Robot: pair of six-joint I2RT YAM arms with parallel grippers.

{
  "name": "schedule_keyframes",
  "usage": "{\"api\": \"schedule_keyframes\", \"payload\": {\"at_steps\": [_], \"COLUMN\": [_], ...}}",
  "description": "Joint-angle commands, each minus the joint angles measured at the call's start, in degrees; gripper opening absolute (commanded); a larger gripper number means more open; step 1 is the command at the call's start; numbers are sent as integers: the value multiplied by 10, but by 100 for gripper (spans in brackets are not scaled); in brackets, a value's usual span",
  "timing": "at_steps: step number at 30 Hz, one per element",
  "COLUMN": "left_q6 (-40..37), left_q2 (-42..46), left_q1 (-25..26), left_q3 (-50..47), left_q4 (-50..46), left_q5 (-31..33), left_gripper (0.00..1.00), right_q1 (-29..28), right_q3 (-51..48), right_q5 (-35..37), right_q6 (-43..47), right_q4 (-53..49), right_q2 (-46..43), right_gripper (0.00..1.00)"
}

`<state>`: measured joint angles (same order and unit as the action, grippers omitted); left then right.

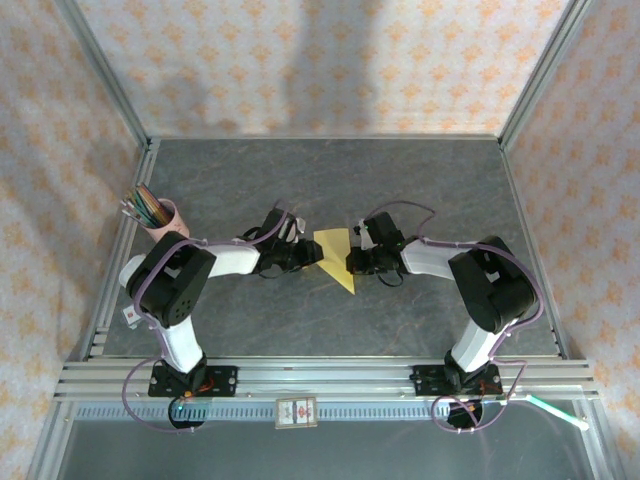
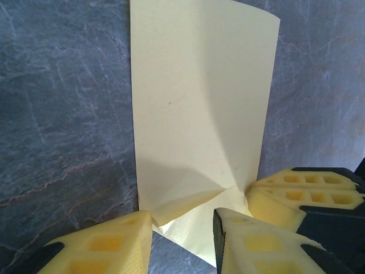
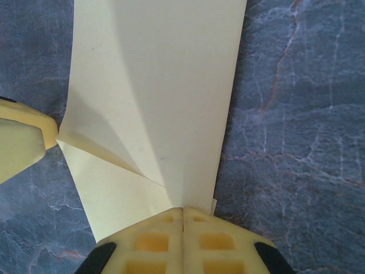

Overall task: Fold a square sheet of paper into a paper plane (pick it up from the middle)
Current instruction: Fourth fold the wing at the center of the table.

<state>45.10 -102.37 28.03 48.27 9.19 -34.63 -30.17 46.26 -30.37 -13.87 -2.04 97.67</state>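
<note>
Square sheet of paper point(image 1: 336, 258): pale yellow, folded, one flap lifted along a diagonal crease (no markings).
Position: mid-table, between both grippers.
Orientation: long axis runs far-to-near; tapered tip points toward the near edge.
Right gripper point(image 3: 182, 212): jaws pressed together, pinching the sheet's edge.
Left gripper point(image 2: 182, 231): jaws narrowly apart, a sheet corner between them.
Table point(image 1: 420, 170): dark grey, veined.
Walls point(image 1: 300, 60): orange-patterned.

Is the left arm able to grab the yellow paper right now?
Probably yes. The yellow paper has its near edge in the gap between the open left fingers, with nothing blocking them. The right fingers pinch its other side.
</note>
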Motion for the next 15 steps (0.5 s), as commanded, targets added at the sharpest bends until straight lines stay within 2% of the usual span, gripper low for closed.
{"api": "schedule_keyframes", "payload": {"at_steps": [1, 8, 15], "left_q6": [-6, -2, -12], "left_q2": [-9, -14, -16], "left_q1": [3, 4, 4], "left_q3": [2, 8, 14], "left_q4": [-8, 14, 19], "left_q5": [2, -28, -33], "left_gripper": [36, 33, 29], "right_q1": [2, 2, 2], "right_q3": [-16, -15, -16], "right_q5": [32, 32, 33], "right_q6": [6, 6, 7], "right_q4": [-22, -21, -23], "right_q2": [13, 15, 14], "right_gripper": [5, 5, 5]}}
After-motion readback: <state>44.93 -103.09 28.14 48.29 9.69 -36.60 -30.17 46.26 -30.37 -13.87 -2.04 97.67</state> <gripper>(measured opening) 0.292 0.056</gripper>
